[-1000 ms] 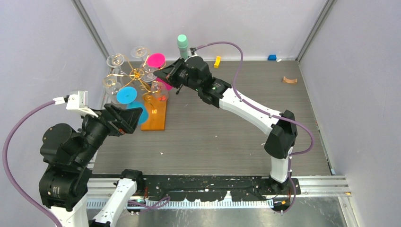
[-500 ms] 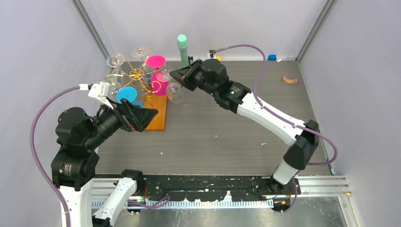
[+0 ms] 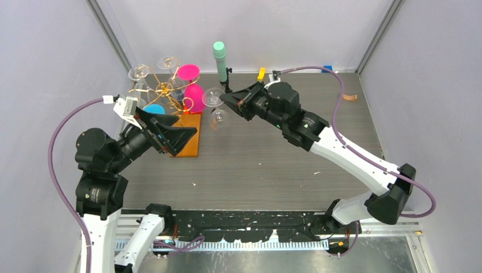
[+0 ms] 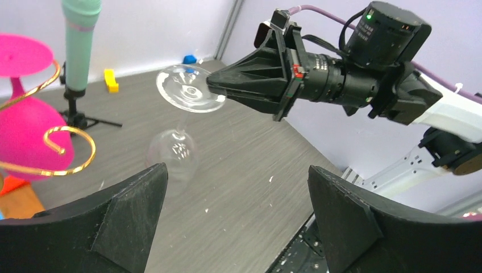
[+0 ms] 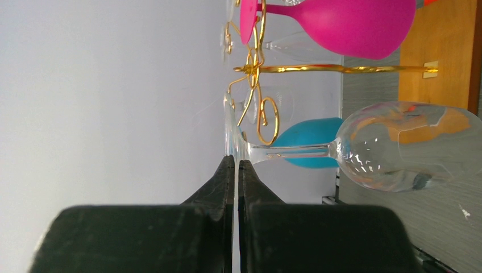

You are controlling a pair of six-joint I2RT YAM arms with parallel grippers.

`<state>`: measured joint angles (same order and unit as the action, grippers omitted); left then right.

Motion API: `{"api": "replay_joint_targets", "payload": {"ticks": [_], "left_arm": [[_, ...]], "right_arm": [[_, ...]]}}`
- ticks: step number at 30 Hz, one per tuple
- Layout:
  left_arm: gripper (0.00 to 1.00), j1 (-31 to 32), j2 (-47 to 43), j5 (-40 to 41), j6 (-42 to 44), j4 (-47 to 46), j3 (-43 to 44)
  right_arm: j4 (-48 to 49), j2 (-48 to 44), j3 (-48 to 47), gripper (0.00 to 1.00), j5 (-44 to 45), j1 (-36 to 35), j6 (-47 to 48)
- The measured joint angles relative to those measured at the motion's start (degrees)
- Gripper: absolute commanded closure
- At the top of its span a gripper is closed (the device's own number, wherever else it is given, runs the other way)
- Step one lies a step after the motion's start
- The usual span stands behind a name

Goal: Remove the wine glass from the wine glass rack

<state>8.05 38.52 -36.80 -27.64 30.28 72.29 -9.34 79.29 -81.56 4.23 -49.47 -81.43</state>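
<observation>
- From above, the wine glass rack [image 3: 165,89] stands near the back left corner of the tabletop [image 3: 273,165], on its orange base.
- The right gripper [image 3: 226,98] is shut tight on the flat foot of the clear wine glass [image 3: 218,117]. The glass is off the rack, up in the air just to the right of it. Its foot is on top and its bowl hangs down, a bit tilted.
- A pink glass [image 3: 194,96] and a blue glass [image 3: 152,109] hang on the rack.
- The left gripper [image 3: 185,141] is over the front of the orange base. Its fingers are wide apart and hold nothing.
- A green tube [image 3: 219,56] stands at the back edge, behind the glass.
- In the left wrist view, the two left fingers [image 4: 131,210] are far apart at the bottom. Past them, the right gripper [image 4: 219,91] pinches the rim of the glass foot, and the bowl [image 4: 173,156] hangs over the tabletop.
- In the right wrist view, the two right fingers [image 5: 227,176] press together on the thin foot. The stem and bowl [image 5: 398,145] point away from them. The gold wires [image 5: 256,85] are behind the glass.
</observation>
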Motion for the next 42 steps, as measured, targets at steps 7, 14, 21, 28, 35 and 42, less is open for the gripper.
{"api": "replay_joint_targets", "payload": {"ticks": [7, 14, 21, 28, 35, 42], "left_arm": [[0.07, 0.00, -0.17, -6.86, -0.48, -19.32, -8.92], [0.20, 1.07, 5.57, -12.57, -4.11, -34.99, -9.38], [0.23, 13.11, 12.39, -13.20, -0.44, -38.07, -9.73], [0.33, 20.26, 18.14, -10.54, 7.02, -33.57, -9.14], [0.58, 21.20, 17.97, -9.03, 6.64, -36.70, -10.08], [0.83, 21.97, 18.14, -8.74, 5.35, -38.69, -11.13]], "right_arm": [[-1.46, -8.94, 3.56, 1.00, -1.75, 0.04, -3.39], [-4.87, -14.16, 3.41, 1.00, -3.39, 0.04, -6.75], [-9.33, -14.49, 1.77, 1.00, -7.10, 0.07, -8.09], [-9.99, -14.38, 0.55, 1.00, -8.26, 0.07, -8.68], [-9.88, -14.38, 0.81, 1.00, -8.55, 0.07, -10.08], [-9.14, -14.43, 0.92, 1.00, -8.61, 0.07, -10.27]]}}
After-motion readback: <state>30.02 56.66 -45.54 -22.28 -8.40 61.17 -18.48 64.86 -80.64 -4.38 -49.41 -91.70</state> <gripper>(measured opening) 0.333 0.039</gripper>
